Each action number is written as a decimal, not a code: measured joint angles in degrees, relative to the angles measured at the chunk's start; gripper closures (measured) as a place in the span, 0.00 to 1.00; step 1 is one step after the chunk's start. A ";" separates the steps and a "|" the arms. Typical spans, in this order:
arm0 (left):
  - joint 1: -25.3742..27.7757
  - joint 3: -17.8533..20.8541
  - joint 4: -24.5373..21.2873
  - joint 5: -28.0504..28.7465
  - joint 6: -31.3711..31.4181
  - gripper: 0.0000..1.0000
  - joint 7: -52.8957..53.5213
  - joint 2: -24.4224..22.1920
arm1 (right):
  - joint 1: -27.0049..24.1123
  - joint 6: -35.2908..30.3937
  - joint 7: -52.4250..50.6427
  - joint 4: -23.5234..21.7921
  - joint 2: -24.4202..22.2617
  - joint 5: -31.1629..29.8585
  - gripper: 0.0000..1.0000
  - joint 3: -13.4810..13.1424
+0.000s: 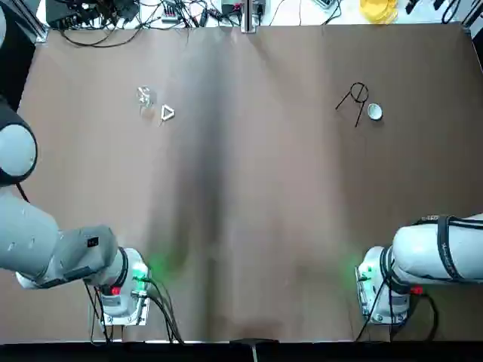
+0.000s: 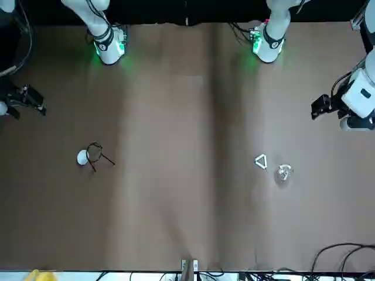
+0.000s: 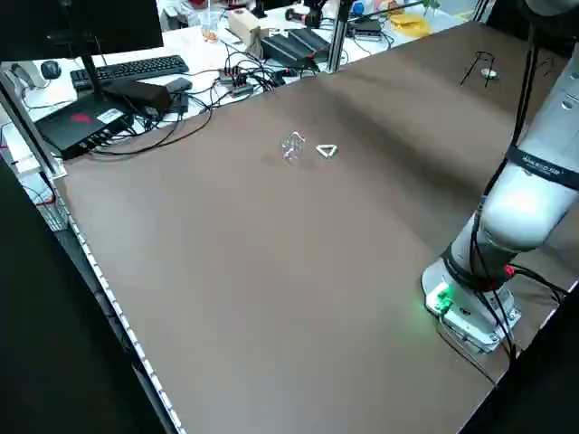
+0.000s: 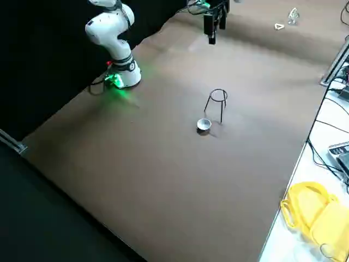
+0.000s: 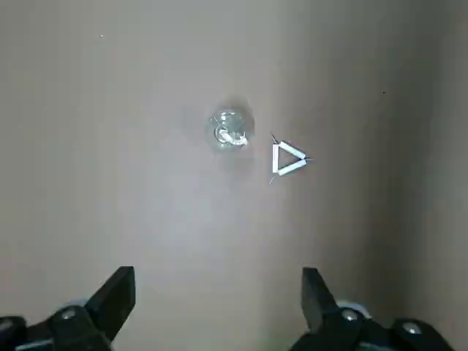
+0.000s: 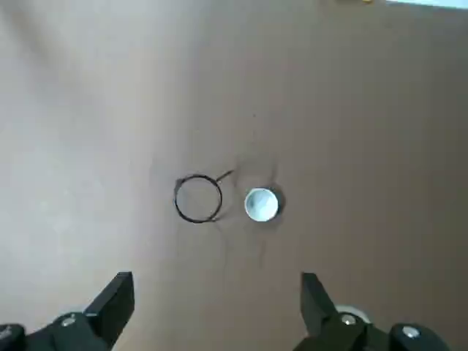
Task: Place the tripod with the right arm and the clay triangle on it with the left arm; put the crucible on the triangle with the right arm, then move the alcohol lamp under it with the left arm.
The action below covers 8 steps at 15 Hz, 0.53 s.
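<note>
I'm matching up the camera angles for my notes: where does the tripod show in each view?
Top: upper right, the tripod.
Front: left of centre.
Left side: upper right.
Right side: just above and right of centre.
Left wrist: not in it.
Right wrist: near the middle, left of centre.
Shared landmark: the crucible, close beside the tripod in every view that shows it.

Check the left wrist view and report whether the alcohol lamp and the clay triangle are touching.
Apart. The left wrist view shows bare table between the alcohol lamp and the clay triangle.
</note>
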 joint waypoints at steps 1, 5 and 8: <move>0.01 0.00 0.00 0.00 0.00 0.00 0.14 0.00 | -0.76 0.04 0.00 -0.75 -0.35 0.00 0.00 -0.03; 0.10 0.13 0.00 0.00 0.00 0.00 0.02 -0.03 | -2.63 1.44 -0.11 -3.51 -0.83 0.00 0.00 -0.06; 0.58 0.37 -0.45 0.02 0.31 0.00 0.11 0.61 | -2.58 1.77 -0.11 -3.81 -0.87 0.00 0.01 0.32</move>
